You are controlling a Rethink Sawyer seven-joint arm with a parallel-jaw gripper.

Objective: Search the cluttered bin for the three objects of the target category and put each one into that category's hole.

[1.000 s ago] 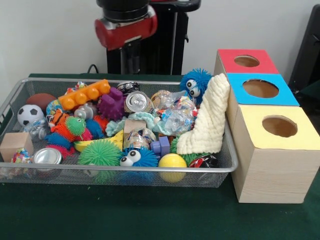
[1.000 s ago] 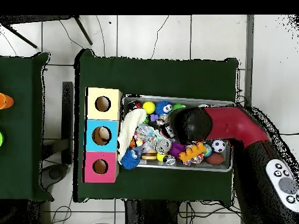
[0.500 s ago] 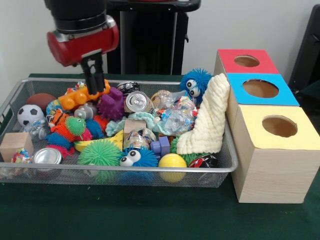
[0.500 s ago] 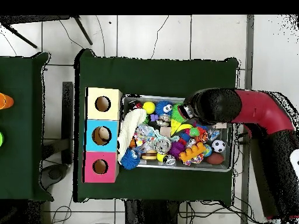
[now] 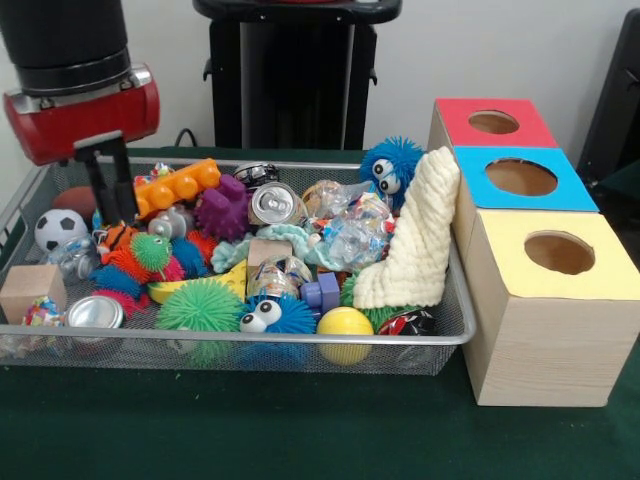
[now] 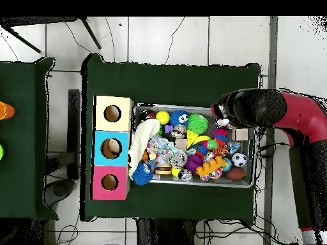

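Silver wire-mesh bin crammed with toys sits at nine o'clock of the three-holed wooden box on the green worktop. Claw hangs at the bin's ten o'clock; its spread cannot be told.

Brown ball half hidden behind the gripper

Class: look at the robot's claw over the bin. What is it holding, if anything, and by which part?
Nothing is visibly held; the claw hangs over the bin's end.

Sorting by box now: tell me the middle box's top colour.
Blue, on the middle box; clearest in the front view.
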